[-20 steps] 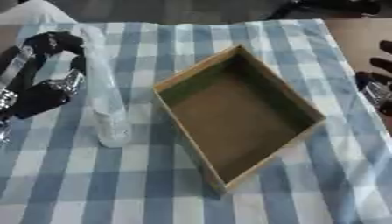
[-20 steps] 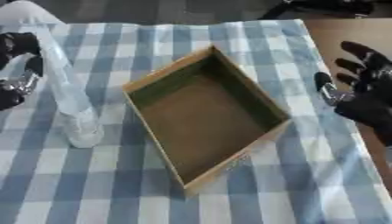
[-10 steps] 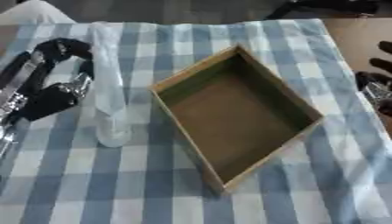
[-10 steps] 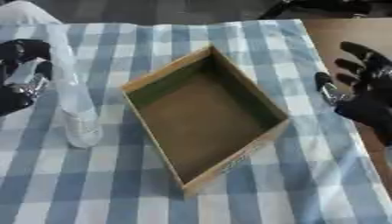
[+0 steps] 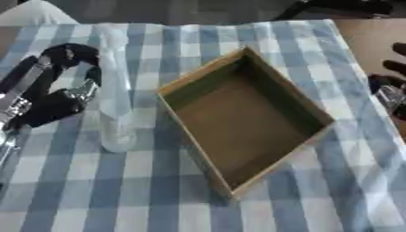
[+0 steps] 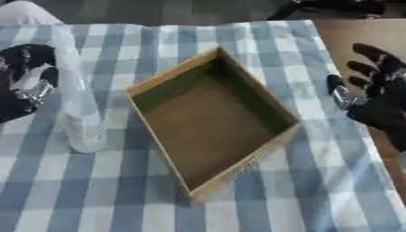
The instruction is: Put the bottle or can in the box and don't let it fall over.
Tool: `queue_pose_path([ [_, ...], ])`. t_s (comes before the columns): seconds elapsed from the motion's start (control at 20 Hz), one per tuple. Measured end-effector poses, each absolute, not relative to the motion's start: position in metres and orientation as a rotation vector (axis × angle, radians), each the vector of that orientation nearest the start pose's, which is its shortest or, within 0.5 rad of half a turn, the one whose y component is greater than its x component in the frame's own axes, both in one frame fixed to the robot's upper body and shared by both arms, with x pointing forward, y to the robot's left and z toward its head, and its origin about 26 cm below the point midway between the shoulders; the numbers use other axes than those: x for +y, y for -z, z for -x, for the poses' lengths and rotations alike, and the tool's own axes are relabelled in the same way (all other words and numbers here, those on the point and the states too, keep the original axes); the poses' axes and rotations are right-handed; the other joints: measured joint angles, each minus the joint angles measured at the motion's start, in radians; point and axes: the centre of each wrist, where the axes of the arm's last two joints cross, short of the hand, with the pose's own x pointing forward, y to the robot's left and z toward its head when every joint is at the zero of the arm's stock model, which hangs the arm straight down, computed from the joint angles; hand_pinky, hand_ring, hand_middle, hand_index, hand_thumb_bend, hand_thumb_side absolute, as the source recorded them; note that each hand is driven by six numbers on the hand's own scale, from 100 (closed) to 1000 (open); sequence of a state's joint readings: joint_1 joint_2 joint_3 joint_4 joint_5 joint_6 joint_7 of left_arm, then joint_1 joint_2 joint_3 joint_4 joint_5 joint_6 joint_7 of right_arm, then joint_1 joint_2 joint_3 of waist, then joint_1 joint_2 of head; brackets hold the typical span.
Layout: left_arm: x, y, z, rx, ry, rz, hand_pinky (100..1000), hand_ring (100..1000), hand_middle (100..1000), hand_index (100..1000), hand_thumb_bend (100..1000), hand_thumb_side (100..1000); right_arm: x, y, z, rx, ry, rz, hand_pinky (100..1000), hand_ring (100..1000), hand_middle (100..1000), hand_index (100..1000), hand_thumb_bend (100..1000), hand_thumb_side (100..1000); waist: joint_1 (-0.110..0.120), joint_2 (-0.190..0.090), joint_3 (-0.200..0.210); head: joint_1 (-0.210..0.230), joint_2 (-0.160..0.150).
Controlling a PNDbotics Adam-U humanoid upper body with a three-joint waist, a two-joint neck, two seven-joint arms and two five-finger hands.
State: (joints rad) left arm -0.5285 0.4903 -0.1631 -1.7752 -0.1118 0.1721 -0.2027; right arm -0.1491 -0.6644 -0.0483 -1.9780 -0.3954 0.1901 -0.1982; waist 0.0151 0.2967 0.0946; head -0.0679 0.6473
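A clear plastic bottle (image 5: 115,95) stands upright on the blue-and-white checked cloth, left of an empty open cardboard box (image 5: 244,118). My left hand (image 5: 54,88) is right beside the bottle's left side, fingers curved around toward it but not closed on it; whether they touch it I cannot tell. My right hand (image 6: 379,99) is held open above the table's right edge, fingers spread upward, away from the box.
The checked cloth (image 5: 119,195) covers the table. Bare brown tabletop (image 6: 345,34) shows at the far right. Something white (image 5: 31,11) lies at the far left corner.
My left hand has moved right, closing in on the bottle's side. The bottle has tipped from leaning left to upright; the box and right hand have stayed put.
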Motion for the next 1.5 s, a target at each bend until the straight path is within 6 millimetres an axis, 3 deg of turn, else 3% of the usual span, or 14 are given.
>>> queue_pose_path([
  [0.7,0.244,-0.233,-0.336,-1.975,0.876,-0.189,1000,1000,846,742,100,446,-0.333,-0.200,-0.282,-1.922,-0.192,0.235,948,960,1000,903,247,100,-0.001,0.000,0.006,-0.004,-0.001],
  [1.5,0.241,-0.240,-0.329,-1.953,0.944,-0.150,1000,1000,872,754,100,419,-0.333,-0.200,-0.282,-1.920,-0.188,0.225,948,960,1000,903,253,100,-0.002,0.000,0.006,-0.006,-0.008],
])
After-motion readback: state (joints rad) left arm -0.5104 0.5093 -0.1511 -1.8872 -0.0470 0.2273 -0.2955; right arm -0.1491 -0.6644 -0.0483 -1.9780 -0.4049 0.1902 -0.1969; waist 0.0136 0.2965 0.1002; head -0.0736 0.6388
